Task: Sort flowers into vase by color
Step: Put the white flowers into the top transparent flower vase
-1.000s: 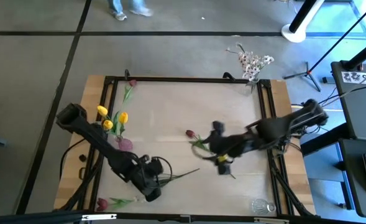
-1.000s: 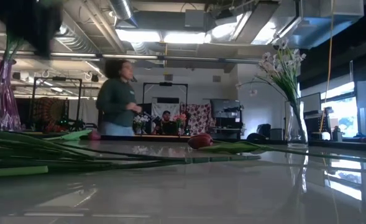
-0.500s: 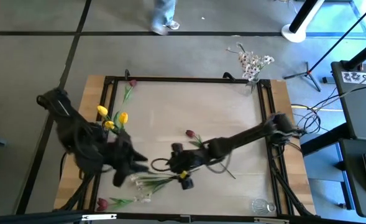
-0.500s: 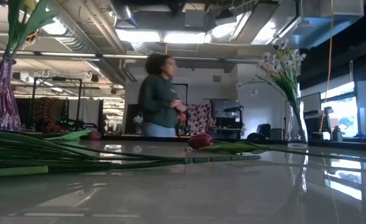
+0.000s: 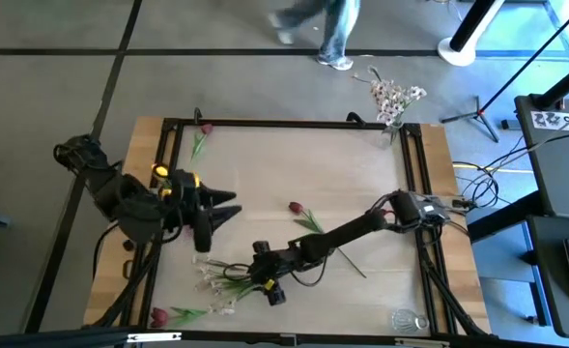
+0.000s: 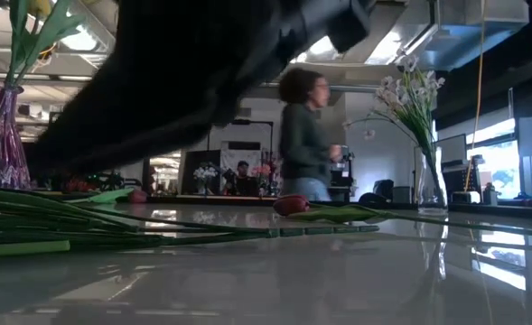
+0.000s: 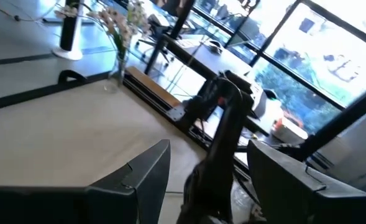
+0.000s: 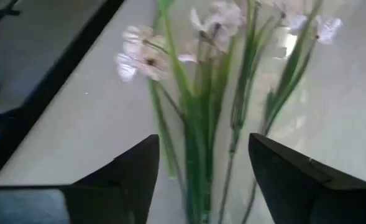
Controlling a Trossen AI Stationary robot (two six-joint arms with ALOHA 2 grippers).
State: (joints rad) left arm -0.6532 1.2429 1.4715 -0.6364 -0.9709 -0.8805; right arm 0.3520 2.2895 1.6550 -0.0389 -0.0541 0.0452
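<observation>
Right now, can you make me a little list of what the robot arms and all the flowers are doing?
right gripper: open, low over the white-pink sprays, stems between its fingers
left gripper: open, empty, raised near the yellow tulips
white-pink sprays: lying flat on the table's near left part
yellow tulips: standing in the purple vase
loose red tulip: lying mid-table
second white spray bunch: in a clear vase at the far right corner
person: walking past behind the table
</observation>
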